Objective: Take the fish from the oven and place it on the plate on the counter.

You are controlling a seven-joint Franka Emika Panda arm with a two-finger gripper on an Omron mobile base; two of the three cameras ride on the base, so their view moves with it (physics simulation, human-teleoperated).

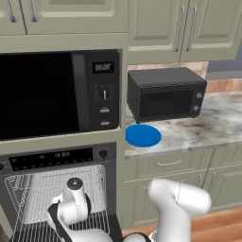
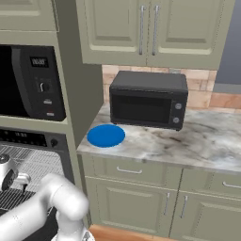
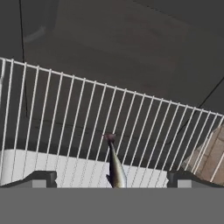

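Your fish (image 3: 114, 168) lies on the wire rack (image 3: 87, 127) of the oven (image 1: 56, 189), a slim grey sliver with its tail pointing away from the hand, and it sits between the two finger tips of the gripper (image 3: 111, 179), which stand wide apart with neither one touching it. Up on the counter (image 2: 197, 146), you have the blue plate (image 2: 106, 135) lying bare, just in front of the small microwave (image 2: 148, 99), near the counter's oven-side end.

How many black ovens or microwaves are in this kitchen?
3: the large microwave built into the wall, the oven open directly below it, and the small microwave on the counter behind the plate.
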